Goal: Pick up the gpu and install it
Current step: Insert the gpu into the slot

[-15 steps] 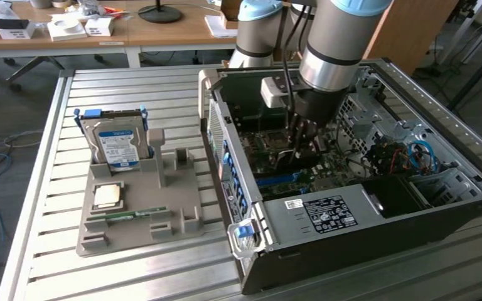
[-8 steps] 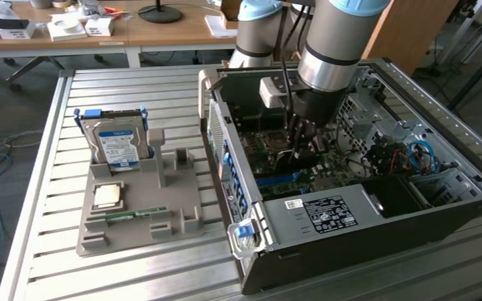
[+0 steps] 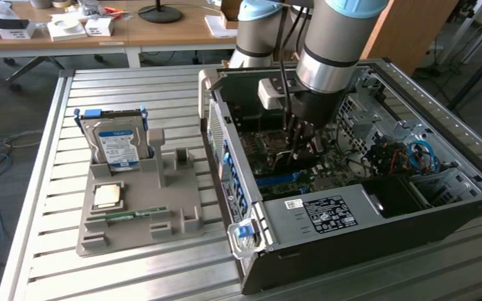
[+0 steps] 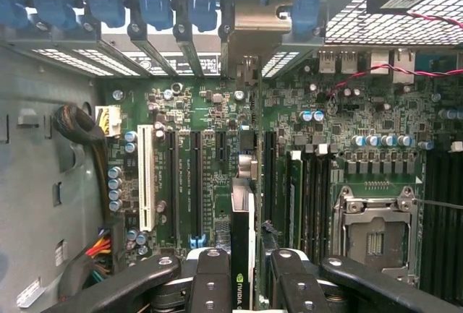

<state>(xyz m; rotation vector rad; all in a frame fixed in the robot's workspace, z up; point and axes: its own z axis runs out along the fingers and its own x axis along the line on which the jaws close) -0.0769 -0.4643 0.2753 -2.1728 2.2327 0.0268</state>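
Observation:
My gripper (image 3: 300,143) reaches down into the open computer case (image 3: 442,207), over the motherboard (image 3: 341,164). In the wrist view its black fingers (image 4: 213,273) are shut on the gpu (image 4: 242,219), a thin card seen edge-on with a green logo near the fingers. The card stands upright over the green board between two long black slots (image 4: 197,183). Its metal bracket (image 4: 255,27) sits at the case's rear wall among the blue slot clips (image 4: 155,6). I cannot tell whether the card's edge is down in its slot.
On the slatted table a grey holder (image 3: 178,210) carries a silver hard drive (image 3: 115,145), a processor chip (image 3: 108,195) and a green memory stick (image 3: 123,216). Inside the case are the processor socket (image 4: 372,233), a white slot (image 4: 147,183) and a power supply (image 3: 329,213).

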